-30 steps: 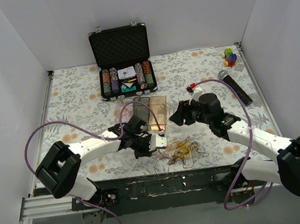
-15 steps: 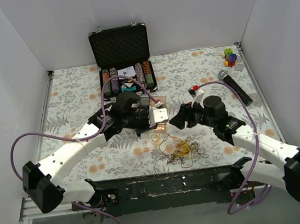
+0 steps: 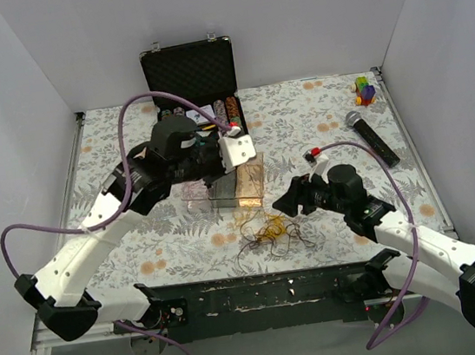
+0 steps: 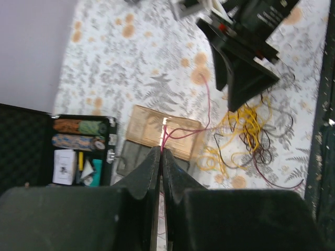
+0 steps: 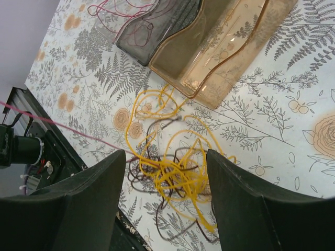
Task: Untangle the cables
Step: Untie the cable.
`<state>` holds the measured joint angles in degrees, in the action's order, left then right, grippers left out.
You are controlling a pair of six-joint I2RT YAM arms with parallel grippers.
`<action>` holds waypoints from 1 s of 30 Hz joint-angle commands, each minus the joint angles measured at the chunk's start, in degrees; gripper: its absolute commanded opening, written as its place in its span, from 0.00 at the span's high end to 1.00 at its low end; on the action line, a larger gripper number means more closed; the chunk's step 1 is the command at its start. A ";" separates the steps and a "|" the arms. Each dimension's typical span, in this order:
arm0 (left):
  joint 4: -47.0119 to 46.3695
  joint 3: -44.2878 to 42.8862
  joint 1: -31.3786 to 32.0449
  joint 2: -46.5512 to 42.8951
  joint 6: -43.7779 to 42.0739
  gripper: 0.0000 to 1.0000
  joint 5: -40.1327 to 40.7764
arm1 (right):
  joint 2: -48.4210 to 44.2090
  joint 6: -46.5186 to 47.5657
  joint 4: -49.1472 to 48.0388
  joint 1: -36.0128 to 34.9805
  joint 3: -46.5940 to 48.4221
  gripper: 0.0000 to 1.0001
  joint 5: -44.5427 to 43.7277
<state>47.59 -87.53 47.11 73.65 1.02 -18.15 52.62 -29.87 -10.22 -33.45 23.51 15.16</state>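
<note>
**Between the left gripper's (image 4: pixel 160 151) jaws, one red wire (image 4: pixel 164 137)**

Top view: the left gripper (image 3: pixel 212 174) hangs over two trays (image 3: pixel 249 185). The cables (image 3: pixel 271 230) lie below it, just ahead of the right gripper (image 3: pixel 286 199).

Left wrist: pressed-together fingers pinch the red wire, which runs down toward the clump.

Right wrist: yellow and brown loops lie between wide-spread fingers.

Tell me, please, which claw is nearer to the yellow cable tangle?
Right. The right claw hovers open beside the yellow cable tangle, on its right. The left claw is high and farther back by the amber tray, shut on a pink wire.
</note>
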 commanded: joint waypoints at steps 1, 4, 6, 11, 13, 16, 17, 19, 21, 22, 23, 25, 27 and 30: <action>-5.56 -4.32 0.17 -4.38 3.02 1.00 4.96 | 0.99 -0.54 -3.14 -1.26 -0.39 0.29 0.75; -9.97 -4.50 0.17 -5.88 3.81 1.00 3.92 | 2.31 -0.89 -4.19 -2.67 -0.74 0.29 0.23; -12.25 -4.14 0.17 -6.76 4.17 1.00 3.30 | 3.01 -0.81 -4.89 -4.42 -1.01 0.29 -0.47; -13.84 -4.41 0.26 -7.47 4.61 1.00 -0.38 | 5.82 -0.98 -5.43 -9.60 0.21 0.30 -4.34; -13.06 -4.76 0.26 -7.81 5.22 1.00 -2.93 | 5.65 -0.54 -5.08 -10.75 1.45 0.29 -6.18; -10.95 -4.59 0.26 -8.17 5.66 1.00 -6.80 | 4.51 0.33 -4.55 -11.02 3.29 0.29 -7.33; -10.68 -4.06 0.26 -8.52 5.75 1.00 -7.77 | 4.07 0.68 -4.55 -11.02 4.00 0.29 -7.25; -10.85 -2.74 0.26 -8.96 6.01 1.00 -9.00 | 3.72 1.30 -5.51 -11.28 4.35 0.28 -5.50; -11.38 -1.95 0.26 -8.87 6.45 1.00 -9.71 | 4.24 1.65 -6.83 -12.07 4.44 0.28 -4.53; -11.64 -1.60 0.26 -8.78 6.80 1.00 -10.06 | 4.68 1.65 -7.53 -12.77 4.36 0.28 -4.35; -12.08 -1.51 0.26 -8.70 7.07 1.00 -10.23 | 5.29 1.65 -8.32 -13.56 4.18 0.28 -4.61; -12.87 -1.68 0.26 -8.35 7.68 1.00 -10.59 | 6.78 1.57 -9.55 -15.23 4.26 0.28 -4.96; -13.40 -1.77 0.26 -8.26 7.60 1.00 -10.24 | 8.46 1.65 -9.73 -16.99 4.62 0.28 -5.92; -13.67 -1.77 0.26 -8.52 6.72 1.00 -9.45 | 10.65 1.39 -9.91 -18.84 3.92 0.29 -7.59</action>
<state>35.33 -89.49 47.11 66.26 7.70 -26.89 61.12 -29.30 -16.95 -50.22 25.82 9.82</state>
